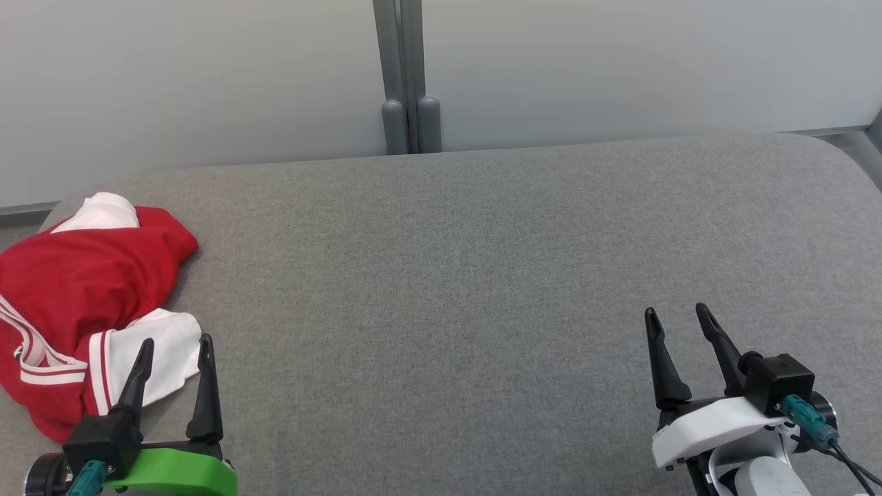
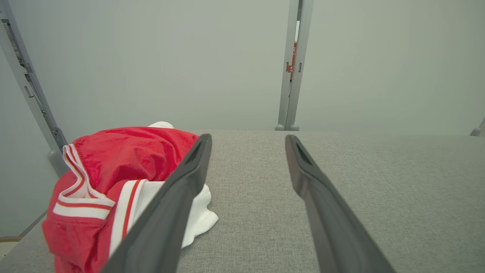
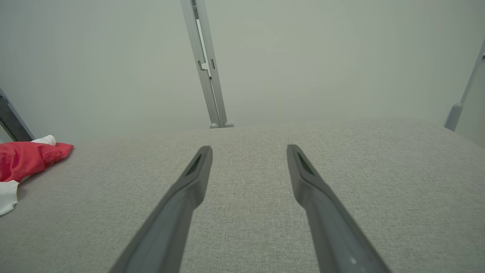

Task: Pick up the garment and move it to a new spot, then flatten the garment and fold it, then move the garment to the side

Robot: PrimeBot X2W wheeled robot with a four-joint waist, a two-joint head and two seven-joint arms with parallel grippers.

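Beside the crumpled red-and-white cloth garment, fingers of the left gripper are held open; one layer alone may be caught.

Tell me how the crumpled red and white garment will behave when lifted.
Probably floppy: the red and white garment lies in soft folds on the grey fabric surface. Likely light: the cloth looks thin.
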